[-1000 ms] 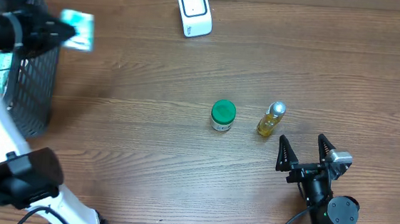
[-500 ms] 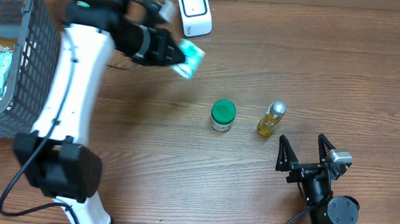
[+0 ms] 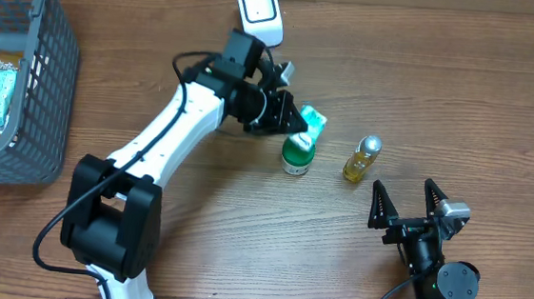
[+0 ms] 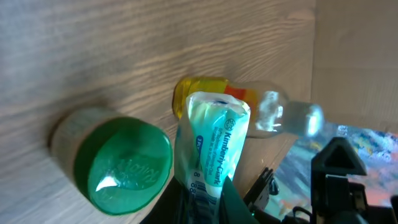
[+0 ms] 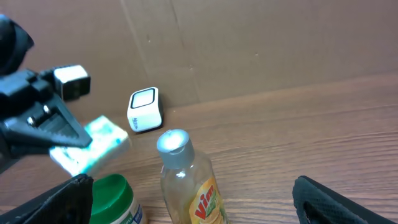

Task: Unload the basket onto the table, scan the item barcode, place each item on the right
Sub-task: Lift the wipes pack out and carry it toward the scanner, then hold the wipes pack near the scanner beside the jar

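Note:
The item is a teal and white tissue pack [image 3: 313, 123], held in the air just above the green-lidded jar [image 3: 297, 154]. My left gripper [image 3: 294, 123] is shut on its lower end, where barcode stripes show between the fingers in the left wrist view [image 4: 205, 198]. The pack [image 4: 211, 143] points toward the yellow bottle [image 4: 249, 112]. The white scanner [image 3: 260, 13] stands at the back edge, behind the left arm, its window facing up and forward. My right gripper [image 3: 403, 187] rests open near the front right, with nothing between its fingers.
A yellow Vim bottle [image 3: 362, 159] with a silver cap stands right of the jar, directly ahead of the right gripper [image 5: 200, 208]. A grey mesh basket [image 3: 53, 104] holding packaged goods sits at the far left. A cardboard wall runs behind the scanner [image 5: 145, 110].
The left arm has swung from over the basket rightward across the table, carrying the tissue pack past the scanner to above the green jar. The right arm has stayed still.

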